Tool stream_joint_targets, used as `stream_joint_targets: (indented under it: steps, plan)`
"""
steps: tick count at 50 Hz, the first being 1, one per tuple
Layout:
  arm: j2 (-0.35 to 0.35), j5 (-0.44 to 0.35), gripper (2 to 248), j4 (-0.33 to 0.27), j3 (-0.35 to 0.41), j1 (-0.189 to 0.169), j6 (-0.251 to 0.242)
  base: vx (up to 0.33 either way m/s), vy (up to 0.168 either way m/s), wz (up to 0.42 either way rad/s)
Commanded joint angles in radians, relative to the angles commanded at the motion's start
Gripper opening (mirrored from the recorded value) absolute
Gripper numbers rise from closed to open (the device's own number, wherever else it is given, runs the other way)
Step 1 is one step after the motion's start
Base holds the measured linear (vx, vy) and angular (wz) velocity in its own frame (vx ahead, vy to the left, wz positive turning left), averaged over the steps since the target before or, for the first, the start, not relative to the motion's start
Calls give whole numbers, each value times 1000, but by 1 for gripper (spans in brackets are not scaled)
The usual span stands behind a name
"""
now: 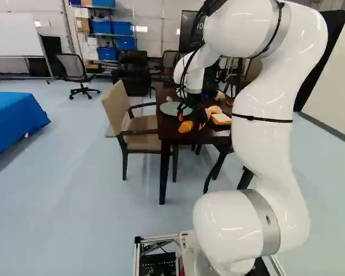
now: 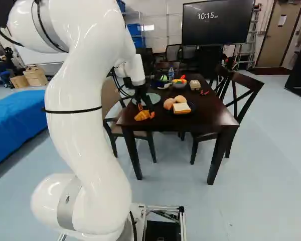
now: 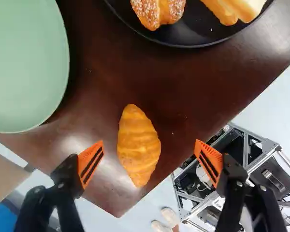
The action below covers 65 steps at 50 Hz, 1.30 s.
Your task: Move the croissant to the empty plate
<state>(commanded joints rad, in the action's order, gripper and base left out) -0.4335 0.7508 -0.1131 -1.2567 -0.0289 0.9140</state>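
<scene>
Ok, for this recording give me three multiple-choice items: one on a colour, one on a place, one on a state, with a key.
1. What colour is the empty plate?
A. Black
B. Pale green
C. White

2. Where is the croissant?
A. On the empty plate
B. On the black plate
C. Directly on the table

3. How does the gripper stand?
A. Open, with the croissant between its fingers
B. Shut on the croissant
C. Shut on nothing

1: B, the wrist view shows its bare pale green surface.
2: C, dark wood shows all around the croissant.
3: A, there is a gap between each orange pad and the croissant.
</scene>
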Motion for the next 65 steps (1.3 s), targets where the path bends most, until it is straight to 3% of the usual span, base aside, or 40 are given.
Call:
stream_joint_targets:
  steps: [42, 52, 53, 58, 59, 63, 65]
  plan:
    - [0, -23, 247, 0, 0, 1, 0, 0, 0, 0]
    - [0, -35, 229, 0, 0, 1, 0, 0, 0, 0]
    - [0, -35, 217, 0, 0, 1, 0, 0, 0, 0]
    - [0, -35, 217, 0, 0, 1, 0, 0, 0, 0]
    - [0, -35, 205, 0, 0, 1, 0, 0, 0, 0]
    - [0, -35, 205, 0, 0, 1, 0, 0, 0, 0]
    - [0, -35, 193, 0, 0, 1, 0, 0, 0, 0]
